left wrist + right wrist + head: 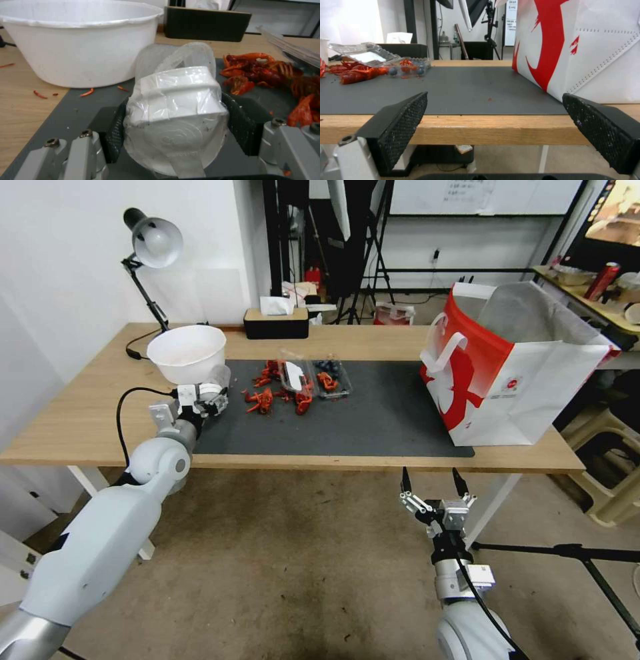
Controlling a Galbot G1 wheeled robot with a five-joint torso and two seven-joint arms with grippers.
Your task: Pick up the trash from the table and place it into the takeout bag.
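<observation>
My left gripper (208,397) is at the left end of the dark mat (373,420) on the table (80,413), shut on a small clear lidded cup (176,100); its black pads (115,135) press both sides. Just behind it stands a white bowl (187,352) (80,50). Red crayfish shells (273,392) and a clear clamshell box (320,377) with blueberries lie mid-mat. The takeout bag (513,360) (586,45) stands open at the mat's right end. My right gripper (433,483) (495,97) hangs open just in front of the table's front edge, facing the bag's corner.
A desk lamp (155,243) and a dark tissue box (275,321) stand along the table's far edge. A black tripod leg (567,552) crosses the floor at the right, and beige stools (613,480) sit beyond the table's right end.
</observation>
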